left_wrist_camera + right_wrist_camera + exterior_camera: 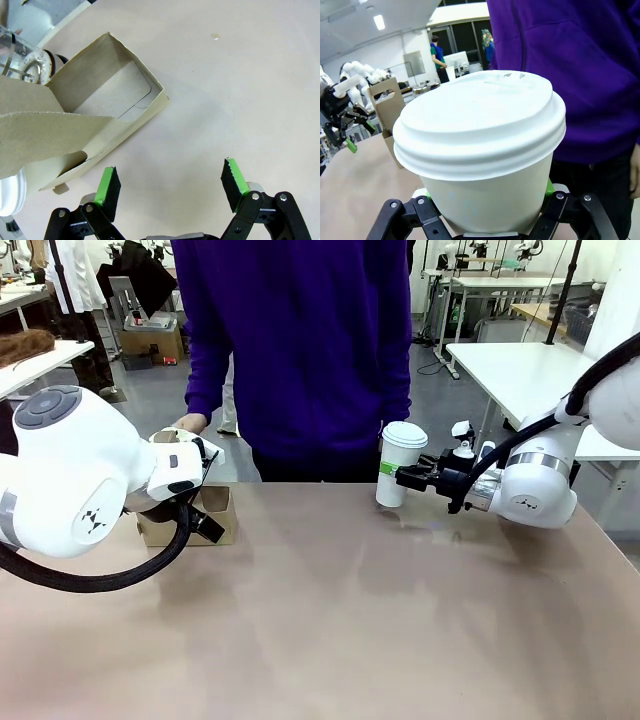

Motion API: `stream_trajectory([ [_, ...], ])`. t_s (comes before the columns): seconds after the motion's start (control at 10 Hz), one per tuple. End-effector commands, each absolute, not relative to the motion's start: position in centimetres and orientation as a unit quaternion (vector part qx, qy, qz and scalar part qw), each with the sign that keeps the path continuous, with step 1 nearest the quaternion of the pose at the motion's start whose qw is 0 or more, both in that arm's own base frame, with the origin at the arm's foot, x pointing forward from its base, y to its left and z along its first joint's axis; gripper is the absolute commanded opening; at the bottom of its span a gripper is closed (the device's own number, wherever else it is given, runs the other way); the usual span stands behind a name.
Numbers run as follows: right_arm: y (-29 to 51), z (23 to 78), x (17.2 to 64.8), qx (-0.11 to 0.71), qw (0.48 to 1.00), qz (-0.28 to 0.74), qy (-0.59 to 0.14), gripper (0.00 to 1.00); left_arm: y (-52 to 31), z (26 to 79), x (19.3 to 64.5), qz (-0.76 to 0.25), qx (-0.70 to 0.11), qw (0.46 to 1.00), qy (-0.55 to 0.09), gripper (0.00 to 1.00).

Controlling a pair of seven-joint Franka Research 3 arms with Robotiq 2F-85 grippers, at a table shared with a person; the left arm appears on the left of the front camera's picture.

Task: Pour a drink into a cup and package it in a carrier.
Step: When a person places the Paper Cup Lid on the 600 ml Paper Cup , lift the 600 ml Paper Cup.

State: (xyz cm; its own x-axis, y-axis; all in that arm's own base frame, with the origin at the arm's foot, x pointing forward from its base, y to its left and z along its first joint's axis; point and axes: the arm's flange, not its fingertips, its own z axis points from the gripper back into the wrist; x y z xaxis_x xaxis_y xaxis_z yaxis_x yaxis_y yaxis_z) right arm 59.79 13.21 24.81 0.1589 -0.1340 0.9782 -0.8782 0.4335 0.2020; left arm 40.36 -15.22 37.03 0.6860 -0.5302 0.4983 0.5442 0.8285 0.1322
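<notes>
The cup [401, 462] is white paper with a white plastic lid and stands upright near the far edge of the table. My right gripper [391, 476] is shut on its side. In the right wrist view the cup [485, 150] rises between the green pads [549, 187]. The brown cardboard carrier [216, 512] sits at the far left, partly behind my left arm. An empty slot of the carrier [112, 95] lies up and left of my left gripper [171, 182], which hangs open over bare table beside it. The drink is hidden.
A person in a purple sweater [300, 340] stands at the far edge, one hand [186, 424] above the carrier. A clear glass vessel with a metal band [12, 47] shows behind the carrier. The tan table [330, 620] stretches toward me.
</notes>
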Motion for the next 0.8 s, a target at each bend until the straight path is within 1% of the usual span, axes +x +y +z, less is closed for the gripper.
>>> stream_trajectory([
  [0.0, 13.4, 25.4, 59.7, 0.440, 0.617, 0.297, -0.581, 0.80, -15.2, 37.1, 40.3, -0.292, -0.014, 0.918, -0.267, 1.00],
  [0.4, 13.2, 24.8, 59.8, 0.440, 0.621, 0.300, -0.575, 0.80, -15.2, 37.1, 40.3, -0.292, -0.014, 0.918, -0.267, 1.00],
  [0.7, 10.2, 32.8, 58.5, 0.426, 0.617, 0.326, -0.576, 0.80, -15.2, 37.1, 40.3, -0.292, -0.014, 0.918, -0.267, 1.00],
])
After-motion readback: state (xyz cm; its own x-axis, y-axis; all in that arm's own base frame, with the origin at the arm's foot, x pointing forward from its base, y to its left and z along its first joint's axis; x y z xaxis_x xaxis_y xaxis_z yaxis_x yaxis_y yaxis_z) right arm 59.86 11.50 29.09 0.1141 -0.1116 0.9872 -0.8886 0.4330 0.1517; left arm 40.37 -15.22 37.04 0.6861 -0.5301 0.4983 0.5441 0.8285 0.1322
